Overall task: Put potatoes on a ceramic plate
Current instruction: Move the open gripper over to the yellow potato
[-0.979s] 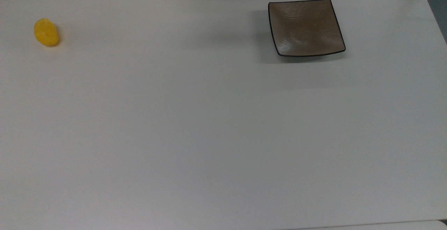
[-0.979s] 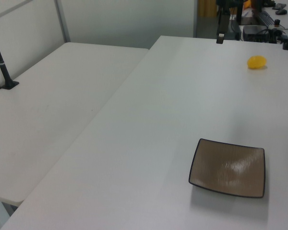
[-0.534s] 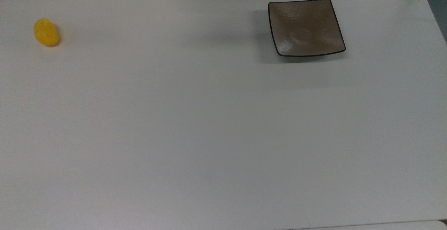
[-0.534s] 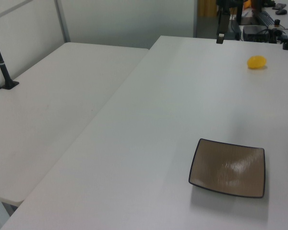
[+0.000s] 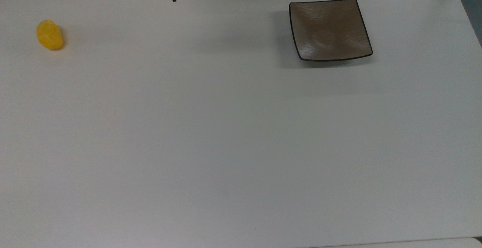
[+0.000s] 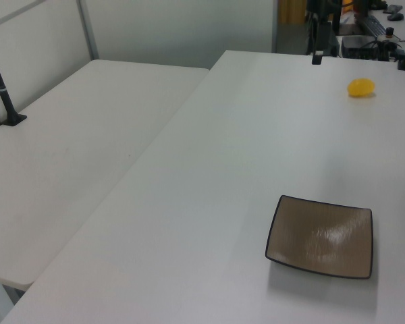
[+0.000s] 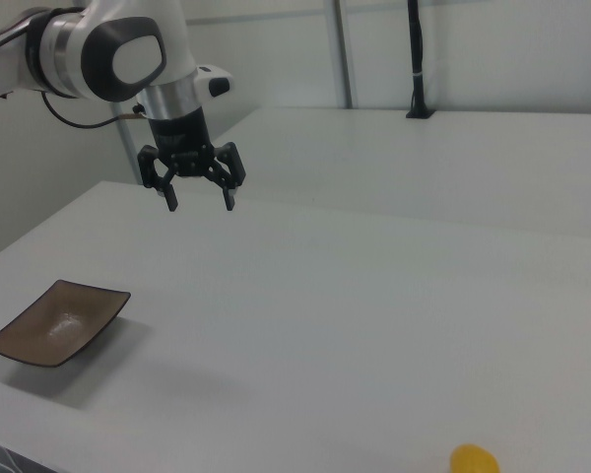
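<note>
Status: task not begun as far as the views show; nothing is lifted and nothing is placed; the whole job is left, namely reach, grasp, carry, set down.

Counter: one carrying the task's things; white, broad; a second white table adjoins it in the left view.

Arm: one; it hangs above the counter in the right view, at about 10 o'clock.

Ceramic plate: one; square, brown-grey, dark rim; bare; at about 1 o'clock in the top view.

Pincer: one; fingers spread wide, holding nothing, pointing down, clear of the counter.

Potatoes: one yellow lump; lies on the counter at about 10 o'clock in the top view, well apart from the plate and from the pincer.
</note>
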`<state>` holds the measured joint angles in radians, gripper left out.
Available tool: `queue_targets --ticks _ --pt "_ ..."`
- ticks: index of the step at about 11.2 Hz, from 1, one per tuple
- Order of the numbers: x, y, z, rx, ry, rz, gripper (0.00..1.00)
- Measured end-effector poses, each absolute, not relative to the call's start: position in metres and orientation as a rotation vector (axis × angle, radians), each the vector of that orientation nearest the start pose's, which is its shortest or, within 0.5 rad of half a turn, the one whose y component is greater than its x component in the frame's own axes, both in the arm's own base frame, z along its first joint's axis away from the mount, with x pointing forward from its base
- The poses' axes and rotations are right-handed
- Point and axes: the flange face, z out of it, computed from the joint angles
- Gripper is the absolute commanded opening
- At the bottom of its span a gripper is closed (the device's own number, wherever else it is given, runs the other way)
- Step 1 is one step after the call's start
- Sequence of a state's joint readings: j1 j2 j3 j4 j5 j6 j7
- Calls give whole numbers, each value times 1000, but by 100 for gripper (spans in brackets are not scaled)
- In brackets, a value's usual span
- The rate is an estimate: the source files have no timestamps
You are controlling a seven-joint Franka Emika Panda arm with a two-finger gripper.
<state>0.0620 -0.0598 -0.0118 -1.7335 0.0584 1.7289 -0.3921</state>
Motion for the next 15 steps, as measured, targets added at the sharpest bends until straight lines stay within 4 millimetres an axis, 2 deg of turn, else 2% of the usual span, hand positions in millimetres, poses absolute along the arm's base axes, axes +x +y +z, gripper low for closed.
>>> queue_targets --ticks 2,5,6,11,15 --pt "546 14 592 -2997 -771 -80 100" --pt "544 -3 590 -2997 -759 -47 100" --pt "544 -16 590 -3015 -732 -42 100" --pt "541 -116 579 -3133 -553 -12 100" --pt "538 -214 555 -3196 -459 -50 100"
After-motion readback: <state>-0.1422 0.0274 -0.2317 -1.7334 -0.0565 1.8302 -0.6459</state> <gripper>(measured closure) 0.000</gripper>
